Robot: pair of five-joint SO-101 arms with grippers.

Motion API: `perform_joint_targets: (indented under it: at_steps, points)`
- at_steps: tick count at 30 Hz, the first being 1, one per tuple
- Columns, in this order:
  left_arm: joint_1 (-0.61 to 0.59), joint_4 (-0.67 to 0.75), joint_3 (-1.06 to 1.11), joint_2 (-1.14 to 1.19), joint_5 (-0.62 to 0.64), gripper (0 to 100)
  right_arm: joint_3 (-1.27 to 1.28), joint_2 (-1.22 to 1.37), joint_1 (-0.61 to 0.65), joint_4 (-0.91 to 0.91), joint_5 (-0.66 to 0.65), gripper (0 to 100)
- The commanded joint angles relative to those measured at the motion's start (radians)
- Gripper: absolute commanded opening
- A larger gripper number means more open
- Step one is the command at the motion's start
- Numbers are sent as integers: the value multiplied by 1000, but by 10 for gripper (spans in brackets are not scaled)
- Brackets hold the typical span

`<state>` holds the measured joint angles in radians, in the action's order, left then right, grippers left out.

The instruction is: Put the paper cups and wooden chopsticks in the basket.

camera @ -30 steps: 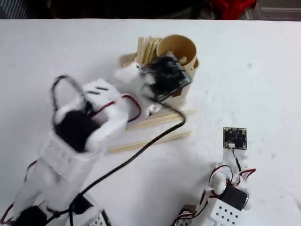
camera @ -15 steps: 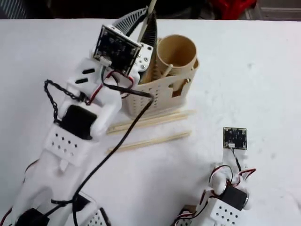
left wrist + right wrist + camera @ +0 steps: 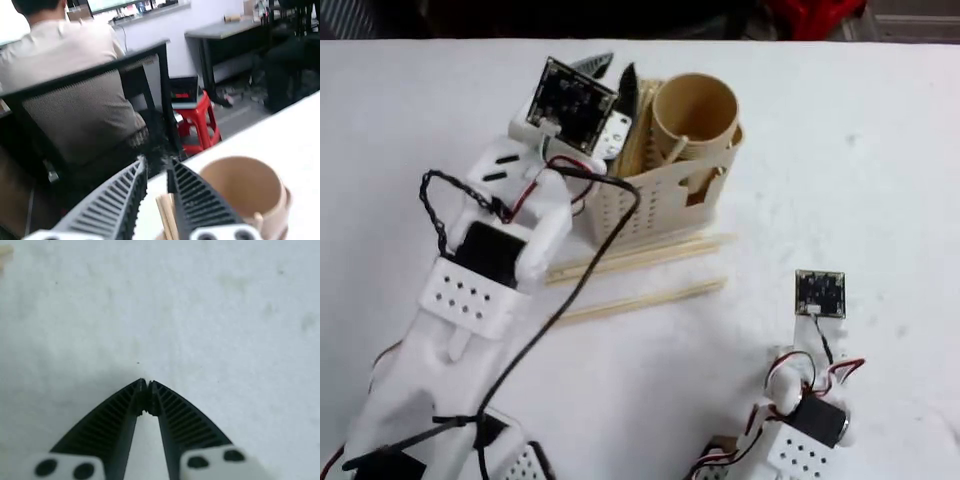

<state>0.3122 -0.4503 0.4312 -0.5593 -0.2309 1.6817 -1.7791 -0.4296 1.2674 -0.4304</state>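
Right end effector (image 3: 145, 399) pinched closed and empty, over the white bench (image 3: 840, 150). Pale wooden loose chopsticks (image 3: 645, 298) lie flat just in front of the cream slotted basket (image 3: 655, 200), which holds a tan paper cup (image 3: 695, 105) and an upright chopstick bundle (image 3: 642, 140). Left end effector (image 3: 156, 170) above the bundle, jaws a narrow gap apart, gripping nothing.

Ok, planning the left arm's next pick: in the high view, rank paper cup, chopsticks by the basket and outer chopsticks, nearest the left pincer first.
From the left pincer:
1. paper cup, in the basket.
2. chopsticks by the basket, on the table.
3. outer chopsticks, farther out.
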Motion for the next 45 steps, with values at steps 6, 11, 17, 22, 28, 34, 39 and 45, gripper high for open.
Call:
perform_joint_targets:
  at_steps: [6, 11, 17, 22, 28, 34, 39, 45]
  points:
    - [171, -471, -55, -31, -68, 68, 9, -18, -4, 2, 6, 18]
    - [294, -585, 41, -28, -278, 68, 9, -18, -4, 2, 6, 18]
    - [325, -450, 275, 19, -400, 72, 9, -18, -4, 2, 6, 18]
    - [294, -387, 284, 162, -427, 72, 9, -18, -4, 2, 6, 18]
    - [298, -387, 238, 251, -428, 72, 9, -18, -4, 2, 6, 18]
    - [275, -430, 117, 504, -474, 72, 9, -18, -4, 2, 6, 18]
    - [263, -578, -66, 694, -488, 97, 9, -18, -4, 2, 6, 18]
    - [263, -621, -115, 769, -532, 138, 9, -18, -4, 2, 6, 18]
